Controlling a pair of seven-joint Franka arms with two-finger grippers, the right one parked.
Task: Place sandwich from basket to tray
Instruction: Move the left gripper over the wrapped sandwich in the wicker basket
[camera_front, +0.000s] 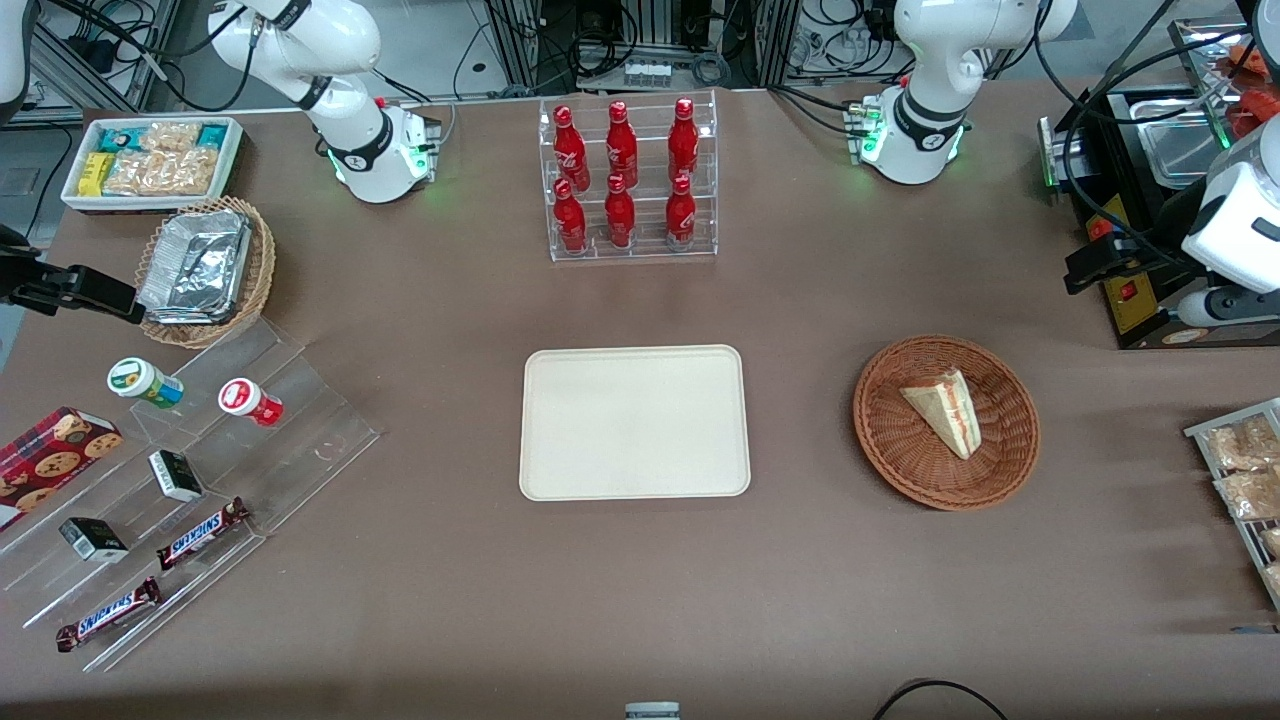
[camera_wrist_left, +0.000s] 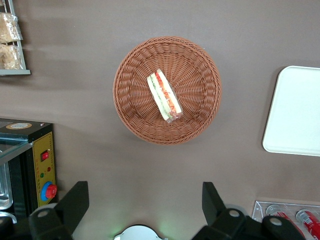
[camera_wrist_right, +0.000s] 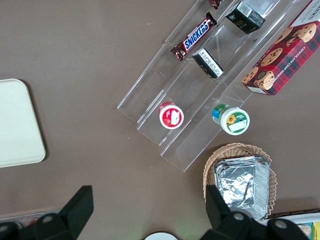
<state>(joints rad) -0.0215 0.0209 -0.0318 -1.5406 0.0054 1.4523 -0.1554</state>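
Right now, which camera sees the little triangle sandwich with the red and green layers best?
The left wrist view. Its open gripper hangs above the round reddish-brown wicker basket, looking straight down on the triangular sandwich, so the filling stripes show clearly. The front view shows the sandwich smaller, lying in the basket. The right wrist view misses it entirely.

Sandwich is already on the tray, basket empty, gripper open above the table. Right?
Not right. The sandwich lies in the basket, and the tray holds nothing; the front view shows both. The rest holds: in the left wrist view the gripper is open above the table, fingers spread wide, holding nothing.
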